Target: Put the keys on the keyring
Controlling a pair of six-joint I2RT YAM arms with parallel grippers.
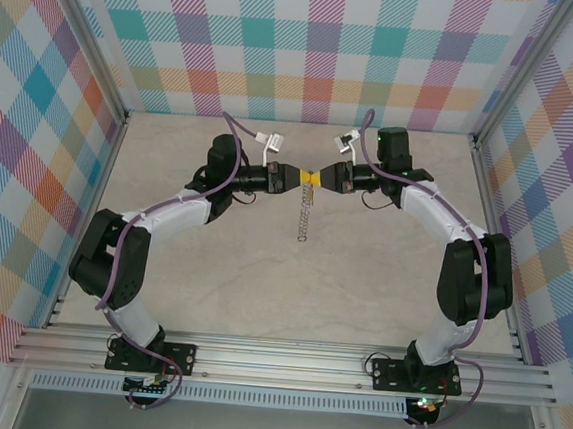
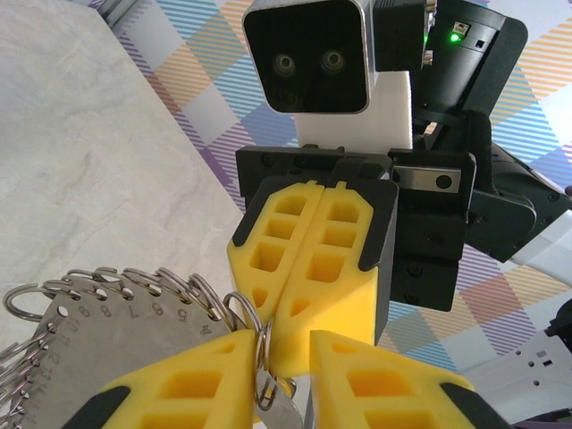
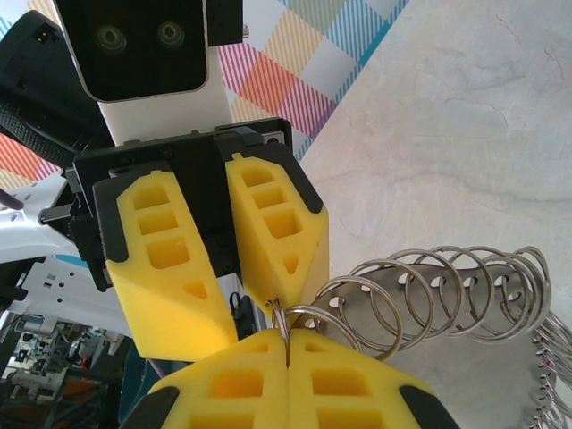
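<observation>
Over the middle of the pale stone-look table, top camera first: the left gripper and right gripper meet nose to nose. The floppy silvery wire-ring keyring dangles straight down from just under their tips.

On to the left wrist. The left gripper has its yellow jaws narrowly parted, with a flat silver metal sliver sitting in the gap. Clamped or loose, I cannot tell, and whether that sliver is the key I cannot tell either. Dead ahead, the right gripper is pressed together, and the keyring fans off to the left of the jaws.

Right wrist now. The right gripper is squeezed tight, nipping the keyring by its end loop right at the tips. The left gripper sits just opposite.

My read: pick-up and line-up look done. Threading the key onto the ring looks like what's left.
</observation>
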